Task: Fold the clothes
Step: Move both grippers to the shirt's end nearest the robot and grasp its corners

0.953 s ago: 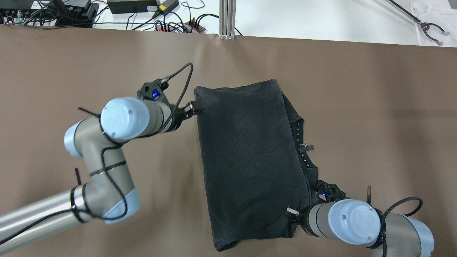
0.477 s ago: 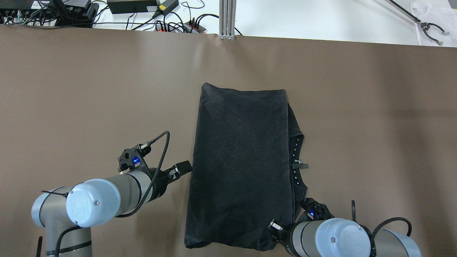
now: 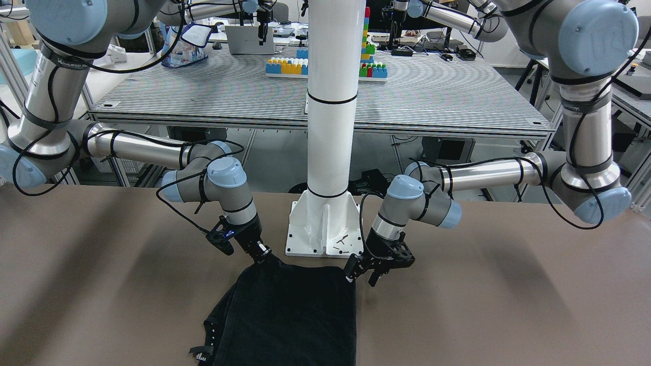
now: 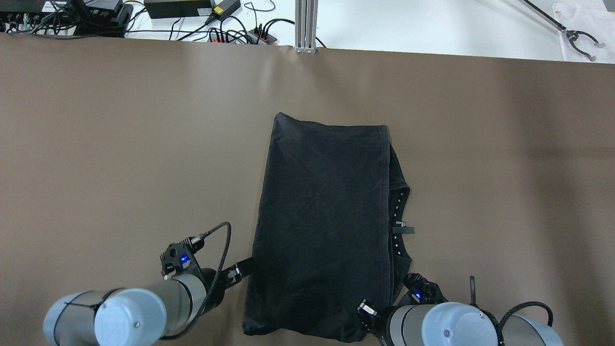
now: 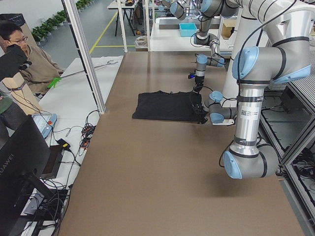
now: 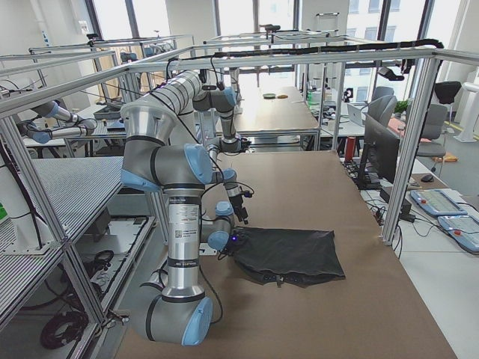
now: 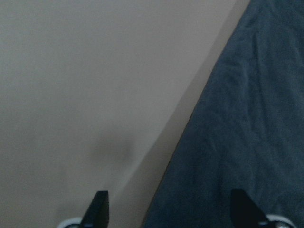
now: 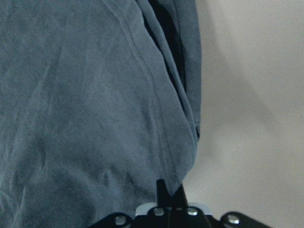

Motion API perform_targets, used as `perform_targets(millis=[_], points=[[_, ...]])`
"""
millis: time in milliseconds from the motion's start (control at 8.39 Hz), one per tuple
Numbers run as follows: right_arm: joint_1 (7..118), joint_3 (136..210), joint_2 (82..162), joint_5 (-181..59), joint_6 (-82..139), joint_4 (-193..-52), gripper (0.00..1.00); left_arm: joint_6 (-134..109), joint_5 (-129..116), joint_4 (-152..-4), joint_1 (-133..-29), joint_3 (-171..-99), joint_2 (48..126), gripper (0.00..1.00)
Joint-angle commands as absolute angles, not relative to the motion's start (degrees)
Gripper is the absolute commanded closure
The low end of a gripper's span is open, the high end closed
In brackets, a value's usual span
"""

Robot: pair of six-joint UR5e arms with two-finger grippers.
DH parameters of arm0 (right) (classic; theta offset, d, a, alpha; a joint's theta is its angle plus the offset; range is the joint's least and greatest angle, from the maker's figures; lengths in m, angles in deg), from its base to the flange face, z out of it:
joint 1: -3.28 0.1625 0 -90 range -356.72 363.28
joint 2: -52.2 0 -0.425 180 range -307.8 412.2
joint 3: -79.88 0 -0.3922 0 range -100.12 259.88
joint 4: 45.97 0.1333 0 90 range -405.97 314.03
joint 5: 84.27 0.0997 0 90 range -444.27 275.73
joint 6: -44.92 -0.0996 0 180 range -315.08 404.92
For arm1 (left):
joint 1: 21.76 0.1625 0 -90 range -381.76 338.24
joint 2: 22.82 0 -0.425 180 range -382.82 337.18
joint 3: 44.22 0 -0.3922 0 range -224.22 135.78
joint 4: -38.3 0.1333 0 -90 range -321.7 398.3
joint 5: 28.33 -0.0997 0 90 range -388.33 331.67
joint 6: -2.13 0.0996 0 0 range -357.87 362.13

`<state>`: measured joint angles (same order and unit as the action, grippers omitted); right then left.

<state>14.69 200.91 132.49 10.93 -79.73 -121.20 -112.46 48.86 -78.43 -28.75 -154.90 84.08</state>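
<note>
My left arm reaches low by the near edge of the table [image 4: 120,144], wrist pointing steeply down. My left gripper [image 3: 362,274] is spread wide, one finger over bare tabletop and the other over cloth, grasping nothing. My right arm crouches likewise, my right gripper [image 3: 263,252] pinched tight on the near right corner of the black shirt [image 4: 326,216]. It lies folded flat mid-table, close to my near edge, neckline toward my right.
</note>
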Motion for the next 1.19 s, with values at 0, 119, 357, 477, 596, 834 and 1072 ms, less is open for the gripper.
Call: perform_targets(millis=[0,119,357,477,596,834,1072], points=[[14.53,200.99,132.44,10.13,-79.89,-121.21,0.99,-116.6,46.82,-78.51,-23.97,-154.61,84.49,0.32],[14.53,200.99,132.44,10.13,-79.89,-121.21,0.99,-116.79,46.73,-78.6,-23.43,-154.61,84.5,0.36],[14.53,201.08,132.44,10.13,-79.89,-121.21,0.99,-117.93,46.9,-78.68,-23.43,-154.43,84.67,0.54],[14.53,201.51,132.53,10.13,-79.89,-121.21,0.99,-118.02,47.08,-78.86,-23.51,-154.78,84.93,0.83],[14.53,201.52,132.53,10.13,-79.8,-121.21,0.99,-118.02,47.43,-78.95,-23.51,-154.87,84.76,1.0],[14.7,202.13,132.71,10.13,-79.71,-121.21,0.99,-117.85,47.87,-78.95,-23.86,-156.96,83.98,1.0],[14.96,204.15,133.32,10.13,-79.36,-121.21,0.99,-117.76,49.36,-78.33,-24.48,-165.55,79.78,1.0]])
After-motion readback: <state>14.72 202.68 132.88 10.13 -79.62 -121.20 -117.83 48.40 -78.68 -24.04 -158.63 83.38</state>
